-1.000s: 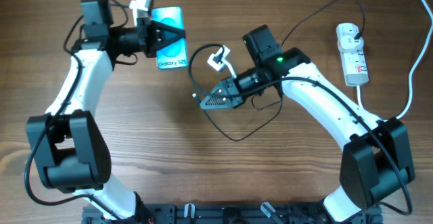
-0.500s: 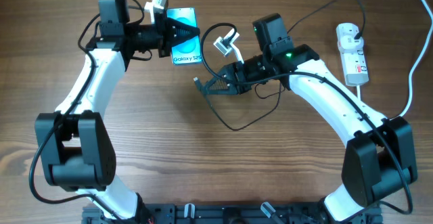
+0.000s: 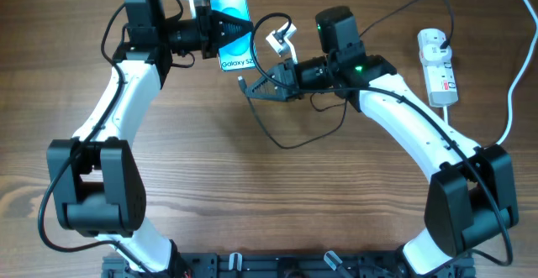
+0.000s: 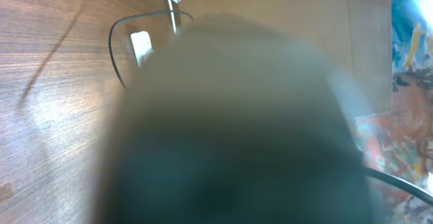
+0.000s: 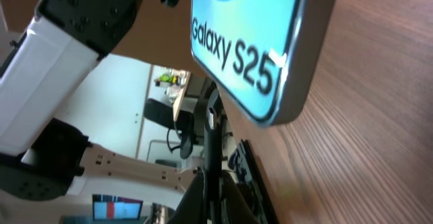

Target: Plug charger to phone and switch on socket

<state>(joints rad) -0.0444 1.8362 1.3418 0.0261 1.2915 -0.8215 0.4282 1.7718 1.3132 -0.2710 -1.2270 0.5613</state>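
Observation:
The phone [image 3: 239, 58], white-edged with a turquoise screen, is lifted off the table near the far edge, and my left gripper [image 3: 229, 33] is shut on it. A blurred dark mass [image 4: 237, 136] fills the left wrist view and hides those jaws. My right gripper [image 3: 255, 90] is shut on the charger, whose small connector tip [image 3: 242, 82] points toward the far edge, just below and right of the phone. In the right wrist view the connector [image 5: 212, 132] stands up between the fingers [image 5: 196, 190], a short gap from the phone's lower edge [image 5: 270, 109]. The socket [image 3: 438, 68] lies at the far right.
The charger's black cable [image 3: 290, 144] loops over the middle of the table and runs behind my right arm to the socket. A thick white cord [image 3: 511, 85] curves along the right edge. Part of the cable [image 4: 115, 48] shows on the wood in the left wrist view.
My left arm has carried the phone to the right and toward the far edge. My right gripper has brought the connector up toward the phone, so the gap between them has shrunk.

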